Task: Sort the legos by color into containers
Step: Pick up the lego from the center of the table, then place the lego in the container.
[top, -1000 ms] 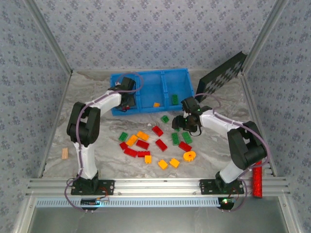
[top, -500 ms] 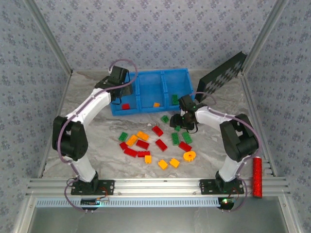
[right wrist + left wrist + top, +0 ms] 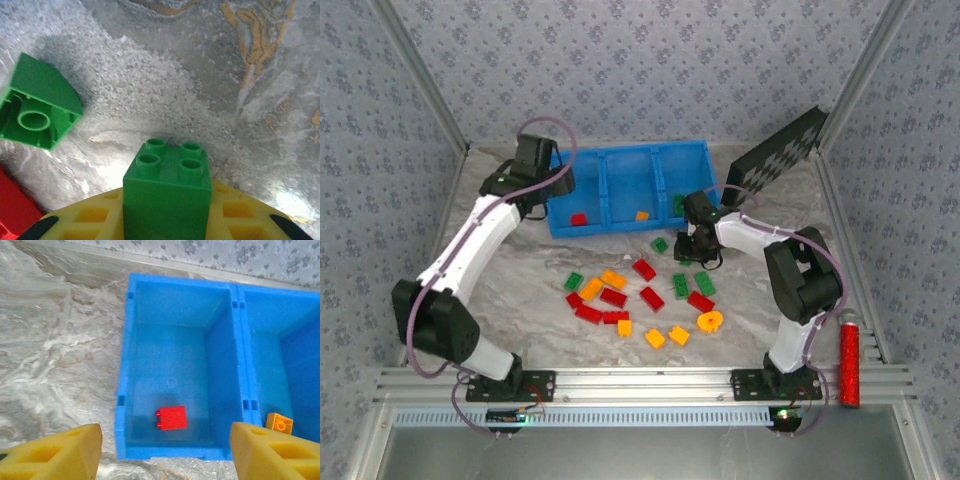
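the containers [image 3: 630, 185] are coloured bright blue. the legos [image 3: 613, 297] are seen in red, green and orange-yellow. the tabletop [image 3: 535, 280] is marbled grey.

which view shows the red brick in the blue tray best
The left wrist view: the red brick lies large and unblocked on the floor of an end compartment of the blue tray, its studs visible. The top external view shows the brick as a small red speck.
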Motion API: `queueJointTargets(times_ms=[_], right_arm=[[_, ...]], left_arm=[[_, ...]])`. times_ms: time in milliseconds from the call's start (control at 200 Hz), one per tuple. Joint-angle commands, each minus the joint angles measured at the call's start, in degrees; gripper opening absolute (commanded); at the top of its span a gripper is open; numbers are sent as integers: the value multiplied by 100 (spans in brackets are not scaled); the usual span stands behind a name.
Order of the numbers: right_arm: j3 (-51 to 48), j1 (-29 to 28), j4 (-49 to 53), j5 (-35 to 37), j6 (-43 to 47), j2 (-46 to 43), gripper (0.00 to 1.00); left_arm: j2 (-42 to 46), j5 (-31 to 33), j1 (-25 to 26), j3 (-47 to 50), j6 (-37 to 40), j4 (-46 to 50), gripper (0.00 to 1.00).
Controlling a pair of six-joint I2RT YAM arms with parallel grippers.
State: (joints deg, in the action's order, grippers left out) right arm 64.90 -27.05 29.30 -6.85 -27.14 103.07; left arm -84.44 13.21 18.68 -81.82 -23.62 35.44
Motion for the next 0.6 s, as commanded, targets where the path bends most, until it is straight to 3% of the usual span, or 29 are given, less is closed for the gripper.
queueJointTargets(times_ms=[0,225,420,595], right_arm=[[294,-9,698,380,368,-267,30],[1723,109,1183,1124,1034,-223,30],[2782,227,915,1287,1531,704,30],[3933,285,1002,1361,1741,1850,31]], left_arm=[[651,-53,-305,22,244,389,69],[1577,-289,-872,520,717,690,71],[2207,-680,-1170,1061,1236,648,75],[2582,-617,-1191,1035,1818,747,79]])
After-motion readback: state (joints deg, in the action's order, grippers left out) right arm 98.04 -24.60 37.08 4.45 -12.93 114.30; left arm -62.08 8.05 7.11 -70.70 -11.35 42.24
